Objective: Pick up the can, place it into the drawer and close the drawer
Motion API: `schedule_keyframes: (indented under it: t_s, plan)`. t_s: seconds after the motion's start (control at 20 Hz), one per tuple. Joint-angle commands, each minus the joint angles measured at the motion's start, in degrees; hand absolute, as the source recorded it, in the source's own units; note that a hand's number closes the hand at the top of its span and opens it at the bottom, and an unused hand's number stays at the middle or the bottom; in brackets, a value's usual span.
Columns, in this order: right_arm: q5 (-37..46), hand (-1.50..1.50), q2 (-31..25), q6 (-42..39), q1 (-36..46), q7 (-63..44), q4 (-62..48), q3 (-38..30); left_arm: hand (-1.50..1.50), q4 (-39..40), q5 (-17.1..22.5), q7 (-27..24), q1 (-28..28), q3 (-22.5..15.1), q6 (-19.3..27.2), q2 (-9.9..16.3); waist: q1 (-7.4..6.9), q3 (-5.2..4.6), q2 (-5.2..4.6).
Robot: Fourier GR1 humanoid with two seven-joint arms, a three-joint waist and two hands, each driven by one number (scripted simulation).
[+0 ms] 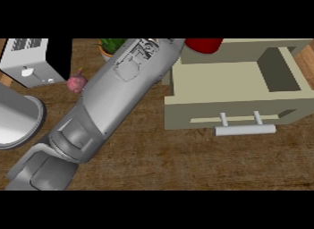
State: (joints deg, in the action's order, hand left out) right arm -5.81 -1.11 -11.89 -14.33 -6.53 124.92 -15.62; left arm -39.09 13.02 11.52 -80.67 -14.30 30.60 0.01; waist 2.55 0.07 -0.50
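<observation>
One forearm: I had a single grey forearm (106, 105) in the head view, coming in from the lower left and running up on a slant to the top edge.
Left hand: it did not show at the end of that forearm, so I could not tell whether it was released, clenched or grasping anything.
Right hand: not seen either.
Can: I read a red rounded shape (203, 44) at the top edge as the can. It lay just right of the forearm's far end and was cut off by the view's upper limit. I could not tell whether it touched the arm.
Can against drawer: it sat at the upper left corner of the beige unit, up beyond the open tray and not down in it.
Drawer: the drawer (185, 85) stood pulled out toward me, its pale floor bare where I could see it.
Drawer handle: a light bar handle (245, 129) stood on two posts at the drawer's front.
Counter: brown wood counter (185, 165) lay under everything.
Left of the arm: a small pinkish bulb (77, 83), a white boxy appliance (27, 62), and a large grey round vessel (7, 118) at the left edge.
Behind the arm: a potted plant (109, 46), partly hidden.
</observation>
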Motion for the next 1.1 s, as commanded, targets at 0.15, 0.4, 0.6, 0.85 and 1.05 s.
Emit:
schedule_keyframes:
  t_s: [0.15,0.4,0.6,0.85,1.05]
  plan:
    - [-1.70,-1.50,-1.24,-0.10,2.45,-1.36,-0.97,-1.22,1.50,6.91,6.23,-2.27,-3.82,-7.05,3.51,-0.01,1.55,0.05,-0.15]
    - [3.81,-1.50,0.85,1.25,4.23,0.11,-2.29,3.35,1.50,11.67,9.08,-4.96,-5.82,-7.76,3.26,-0.01,1.74,0.06,-0.50]
    - [-1.03,-1.50,-1.09,0.41,4.06,-2.95,-0.59,0.00,1.50,11.53,11.81,-6.44,-4.17,-12.53,5.29,-0.01,3.53,0.10,-0.57]
    - [1.94,-1.50,0.62,0.21,2.98,0.90,-1.88,2.29,1.50,13.40,13.62,-8.56,-3.47,-14.65,6.12,-0.01,3.24,0.09,-0.63]
    - [0.85,-1.50,-1.45,-0.55,5.44,1.68,-5.23,0.34,1.50,16.31,13.55,-11.90,-2.60,-16.15,6.79,-0.01,3.87,0.12,-1.04]
